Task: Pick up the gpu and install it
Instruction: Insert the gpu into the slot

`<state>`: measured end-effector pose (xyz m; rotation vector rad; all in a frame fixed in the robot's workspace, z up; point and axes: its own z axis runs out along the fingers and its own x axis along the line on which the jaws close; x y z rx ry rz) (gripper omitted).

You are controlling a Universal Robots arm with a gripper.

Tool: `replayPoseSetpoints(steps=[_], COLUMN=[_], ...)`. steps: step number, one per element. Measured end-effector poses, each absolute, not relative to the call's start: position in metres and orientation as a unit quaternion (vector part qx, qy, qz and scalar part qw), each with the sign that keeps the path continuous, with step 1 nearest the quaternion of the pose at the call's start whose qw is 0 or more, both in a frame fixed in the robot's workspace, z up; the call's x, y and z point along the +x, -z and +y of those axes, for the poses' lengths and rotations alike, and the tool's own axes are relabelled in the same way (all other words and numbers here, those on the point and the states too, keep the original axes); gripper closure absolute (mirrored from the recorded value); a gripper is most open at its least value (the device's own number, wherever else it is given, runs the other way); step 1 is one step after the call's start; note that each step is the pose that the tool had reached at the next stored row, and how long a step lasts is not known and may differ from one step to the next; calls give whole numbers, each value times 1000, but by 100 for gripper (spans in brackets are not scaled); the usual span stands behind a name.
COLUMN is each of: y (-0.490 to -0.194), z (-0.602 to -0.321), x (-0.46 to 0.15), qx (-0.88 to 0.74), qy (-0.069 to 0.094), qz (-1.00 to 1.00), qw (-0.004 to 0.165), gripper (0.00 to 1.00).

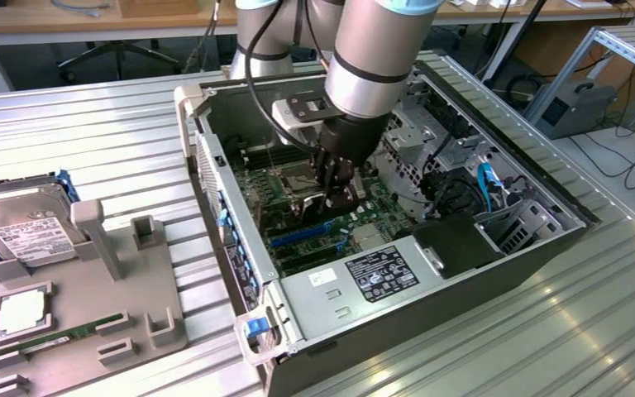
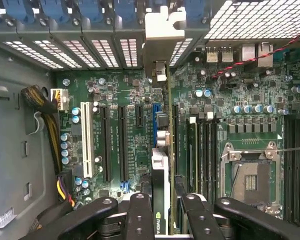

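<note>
Install step, at the middle of the exterior view: the black gripper point(image 1: 337, 192), jaws narrowed on the gpu point(image 2: 160, 170), a thin flat card with a silver bracket, holds it edge-down inside the open black computer case point(image 1: 538, 240), close over the green motherboard point(image 2: 115, 100). Seating it likely calls for exact alignment with a slot.

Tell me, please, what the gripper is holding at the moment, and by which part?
The gripper holds the gpu, its fingers pinching the card's two flat faces, away from the silver bracket end.
</note>
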<state>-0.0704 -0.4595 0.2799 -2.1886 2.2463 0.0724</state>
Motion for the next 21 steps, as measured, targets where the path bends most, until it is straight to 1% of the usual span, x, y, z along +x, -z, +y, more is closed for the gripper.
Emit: replayPoseSetpoints(steps=[21], y=[-273], z=[-461], x=[-82], qx=[-698], qy=[-23], qz=[716], qw=[2], gripper=[73])
